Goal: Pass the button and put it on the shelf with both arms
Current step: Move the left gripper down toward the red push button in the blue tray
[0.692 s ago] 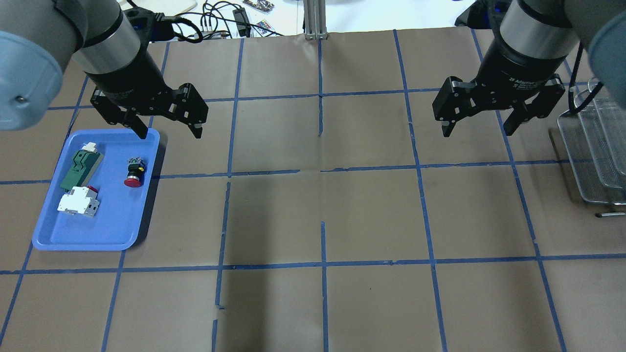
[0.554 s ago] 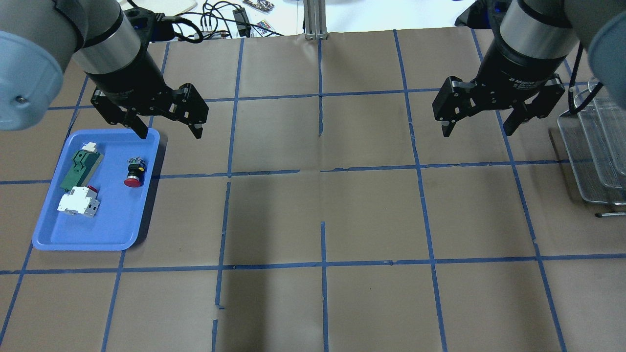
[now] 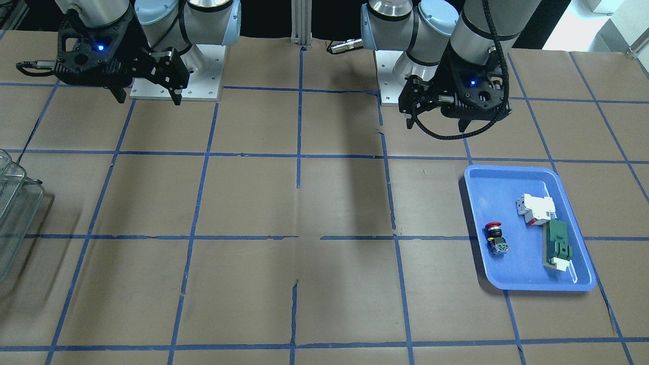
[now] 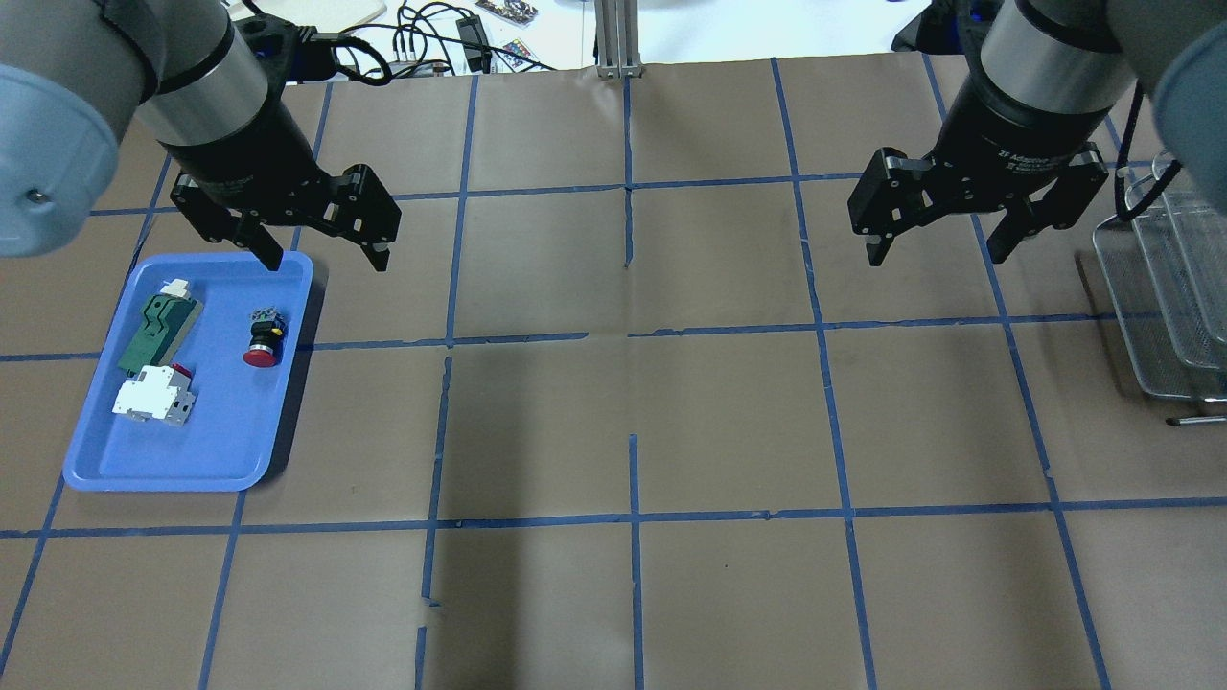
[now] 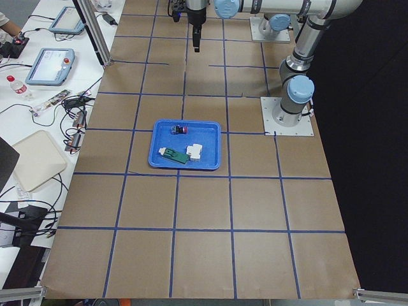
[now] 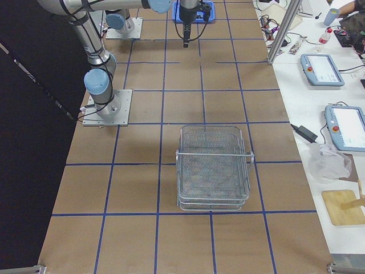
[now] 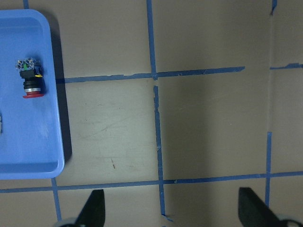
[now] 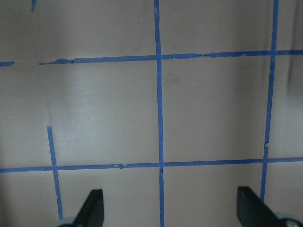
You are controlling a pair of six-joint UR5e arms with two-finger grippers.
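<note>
The left hand [image 4: 326, 259], spread wide and empty near the blue plastic tray [image 4: 230, 422], should centre over the red-capped black push-button [image 4: 263, 340] inside it, then pinch its body.

My left arm [image 4: 196, 86] and right arm [image 4: 1040, 53] are silver-grey with pale-blue joint caps [image 4: 43, 115]. The left tool [image 4: 326, 259] and right tool [image 4: 936, 255] are black, each showing a blue light [image 3: 101, 48].

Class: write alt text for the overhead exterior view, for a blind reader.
Two open grippers hang over a brown gridded table: the left gripper by a blue tray holding the button, the right gripper beside the wire shelf.
</note>
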